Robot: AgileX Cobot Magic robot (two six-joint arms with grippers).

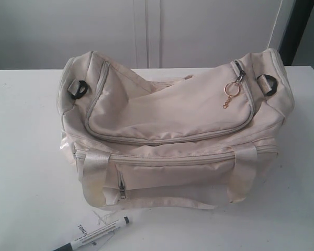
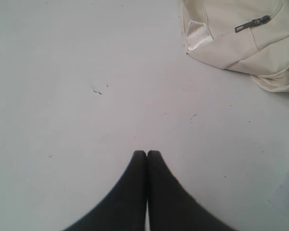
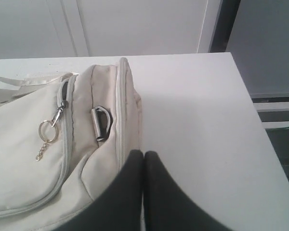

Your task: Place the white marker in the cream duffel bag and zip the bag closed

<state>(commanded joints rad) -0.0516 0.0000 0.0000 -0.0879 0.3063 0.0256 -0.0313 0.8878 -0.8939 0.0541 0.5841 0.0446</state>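
Observation:
The cream duffel bag [image 1: 172,136] sits in the middle of the white table, its curved top flap zipped, a gold keychain [image 1: 231,95] hanging from the zip pull. The white marker [image 1: 97,233] lies on the table in front of the bag, at the picture's lower edge, partly over a white paper tag. Neither gripper shows in the exterior view. My left gripper [image 2: 146,153] is shut and empty above bare table, the bag's corner [image 2: 241,38] off to one side. My right gripper [image 3: 144,154] is shut and empty beside the bag's end [image 3: 106,159].
The white paper tag [image 1: 86,230] lies under the marker. The table's edge [image 3: 250,101] runs past the bag's right end. A white cabinet wall [image 1: 146,31] stands behind the table. Black strap rings [image 1: 78,89] sit at both ends of the bag.

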